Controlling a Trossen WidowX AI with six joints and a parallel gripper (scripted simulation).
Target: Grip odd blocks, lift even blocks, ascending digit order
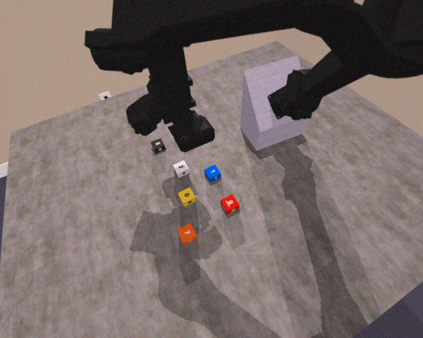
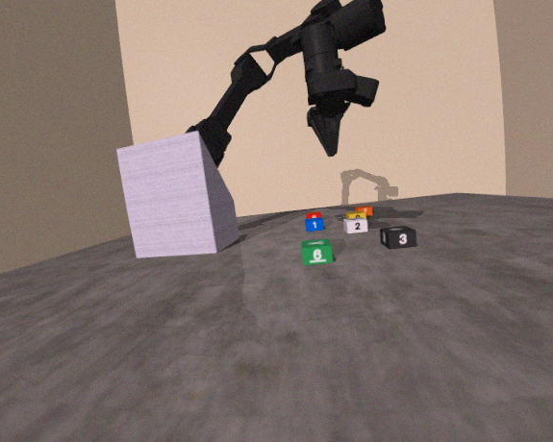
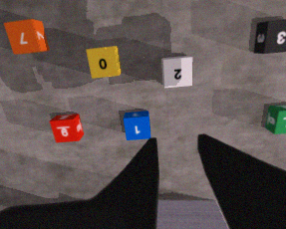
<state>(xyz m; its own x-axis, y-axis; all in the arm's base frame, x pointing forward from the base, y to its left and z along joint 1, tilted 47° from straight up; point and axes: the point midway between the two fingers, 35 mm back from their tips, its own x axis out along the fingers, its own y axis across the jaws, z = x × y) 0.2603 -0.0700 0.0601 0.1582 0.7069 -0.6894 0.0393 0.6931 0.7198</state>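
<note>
My gripper (image 2: pixel 332 153) (image 3: pixel 176 142) is partly open and empty, raised high above the table; its fingertips are hidden in the top view. Seven blocks stand on the table: yellow 0 (image 1: pixel 187 196) (image 3: pixel 104 62), blue 1 (image 1: pixel 212 173) (image 2: pixel 314 225) (image 3: pixel 137 125), white 2 (image 1: pixel 181 169) (image 2: pixel 356 226) (image 3: pixel 177 73), black 3 (image 1: pixel 157 145) (image 2: pixel 398 237) (image 3: pixel 275 36), green 6 (image 2: pixel 316 252) (image 3: pixel 282 118), orange 7 (image 1: pixel 187 234) (image 2: pixel 364 210) (image 3: pixel 26 37), and red (image 1: pixel 229 203) (image 3: pixel 67 127) with an underlined digit, apparently 9. Green is hidden in the top view. No block is between the fingers.
A tall pale lilac block with a sloped face (image 1: pixel 251 106) (image 2: pixel 169 197) stands on the table beside the arm's lower links. The arm's shadow falls across the table (image 1: pixel 59 220).
</note>
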